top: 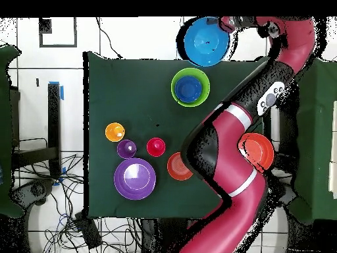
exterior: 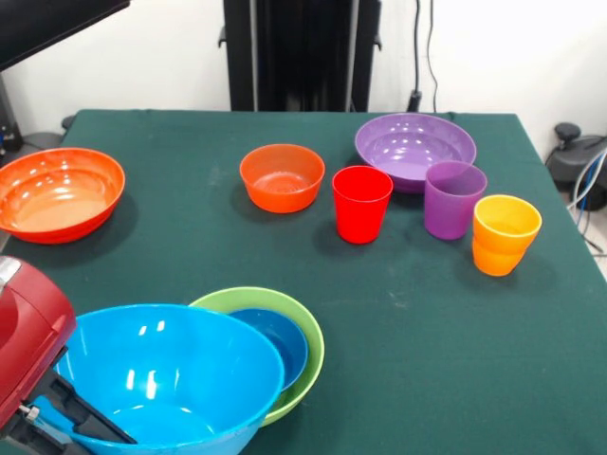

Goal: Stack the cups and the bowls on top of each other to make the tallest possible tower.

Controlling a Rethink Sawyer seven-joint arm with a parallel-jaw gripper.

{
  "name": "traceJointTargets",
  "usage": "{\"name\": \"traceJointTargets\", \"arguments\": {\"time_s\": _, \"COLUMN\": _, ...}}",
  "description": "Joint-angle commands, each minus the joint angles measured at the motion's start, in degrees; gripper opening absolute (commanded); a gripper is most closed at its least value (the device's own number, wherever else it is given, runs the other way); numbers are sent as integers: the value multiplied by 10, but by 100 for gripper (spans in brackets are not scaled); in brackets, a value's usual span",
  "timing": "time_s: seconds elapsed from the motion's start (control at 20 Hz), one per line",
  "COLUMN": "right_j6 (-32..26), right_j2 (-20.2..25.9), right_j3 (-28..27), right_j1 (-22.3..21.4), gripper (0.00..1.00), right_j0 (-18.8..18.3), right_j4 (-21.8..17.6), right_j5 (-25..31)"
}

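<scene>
My gripper (exterior: 66, 417) is shut on the rim of the deep light blue bowl (exterior: 180, 379), with one black finger inside it. The bowl hangs in the air near the table's front edge; in the overhead view the gripper (top: 222, 28) and bowl (top: 205, 41) sit beyond the table's top edge. The lime green bowl (exterior: 302, 332) holds the small dark blue bowl (exterior: 280, 341) and stands beside it, also in the overhead view (top: 191, 87). The red cup (exterior: 361, 202), purple cup (exterior: 453, 197) and orange cup (exterior: 505, 233) stand upright in a row.
A small orange bowl (exterior: 282, 175) stands left of the red cup. A wide purple bowl (exterior: 414, 147) is behind the cups. A wide orange-red bowl (exterior: 57, 192) lies at the left edge. In the overhead view my arm (top: 230, 151) crosses the table's right side.
</scene>
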Motion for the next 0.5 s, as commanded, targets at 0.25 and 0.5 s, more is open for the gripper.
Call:
{"name": "traceJointTargets", "arguments": {"time_s": 0.25, "right_j6": 139, "right_j2": 2, "right_j3": -86, "right_j1": -34, "gripper": 0, "right_j0": 30, "right_j4": -35, "right_j5": 15}}
{"name": "traceJointTargets", "arguments": {"time_s": 0.5, "right_j6": 130, "right_j2": 2, "right_j3": -89, "right_j1": -41, "gripper": 0, "right_j0": 33, "right_j4": -23, "right_j5": 22}}
